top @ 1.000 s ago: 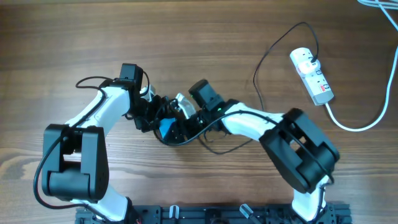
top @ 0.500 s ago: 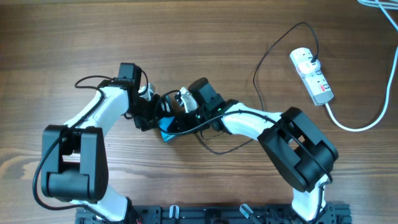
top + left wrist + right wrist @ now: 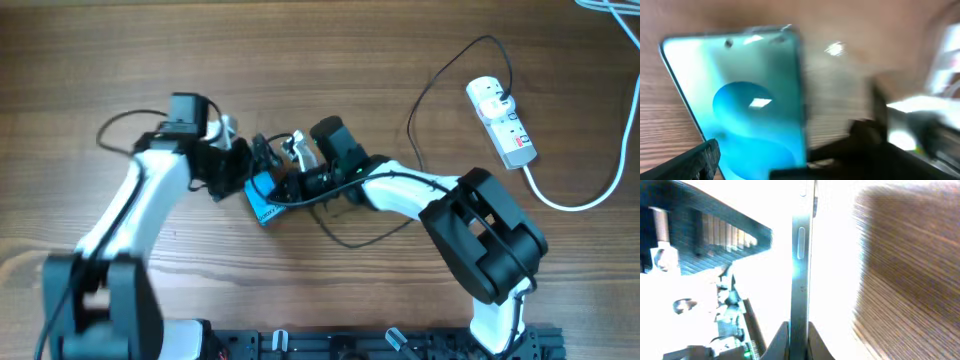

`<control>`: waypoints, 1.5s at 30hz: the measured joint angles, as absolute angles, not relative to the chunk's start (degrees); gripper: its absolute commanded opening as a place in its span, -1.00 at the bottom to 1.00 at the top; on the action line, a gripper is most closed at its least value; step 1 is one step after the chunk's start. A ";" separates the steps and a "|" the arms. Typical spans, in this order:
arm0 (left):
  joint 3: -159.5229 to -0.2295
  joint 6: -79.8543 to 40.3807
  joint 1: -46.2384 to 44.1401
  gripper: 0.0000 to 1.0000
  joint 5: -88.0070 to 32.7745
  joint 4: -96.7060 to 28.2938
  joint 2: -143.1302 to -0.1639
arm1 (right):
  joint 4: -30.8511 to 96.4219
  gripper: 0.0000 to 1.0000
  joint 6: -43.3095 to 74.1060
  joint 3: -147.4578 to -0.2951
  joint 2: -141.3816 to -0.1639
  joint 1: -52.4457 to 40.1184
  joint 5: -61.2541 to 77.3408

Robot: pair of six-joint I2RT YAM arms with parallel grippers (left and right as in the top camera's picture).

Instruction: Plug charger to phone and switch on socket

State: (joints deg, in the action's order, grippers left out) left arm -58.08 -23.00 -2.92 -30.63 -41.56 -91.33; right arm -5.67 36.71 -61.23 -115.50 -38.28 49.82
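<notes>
Overhead: flat, glossy turquoise phone (image 3: 263,197); grained wooden table (image 3: 300,60).

Legible text: "Galaxy" on the phone (image 3: 740,115), socket (image 3: 502,122) markings too small to read.

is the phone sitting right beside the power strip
No, the phone lies near the middle of the overhead view, while the power strip sits far off toward the right edge.

Phone (image 3: 740,75) turquoise (deeper blue oval); socket (image 3: 502,122) white, red-marked; table (image 3: 300,60) brown woodgrain.
</notes>
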 measured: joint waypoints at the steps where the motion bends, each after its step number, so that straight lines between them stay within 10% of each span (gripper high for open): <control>1: -58.08 -23.00 -1.69 1.00 -32.23 -40.86 -87.15 | -6.17 -0.91 37.08 -61.23 -115.33 -37.12 52.51; 17: -56.95 -21.87 -0.64 1.00 -44.49 -41.25 -73.73 | -7.88 -0.91 39.88 -61.23 -100.60 -30.24 78.39; 45: -54.19 -25.85 -4.91 1.00 -38.61 -31.81 -73.93 | -11.49 -0.92 41.89 -60.66 -100.60 -30.20 74.96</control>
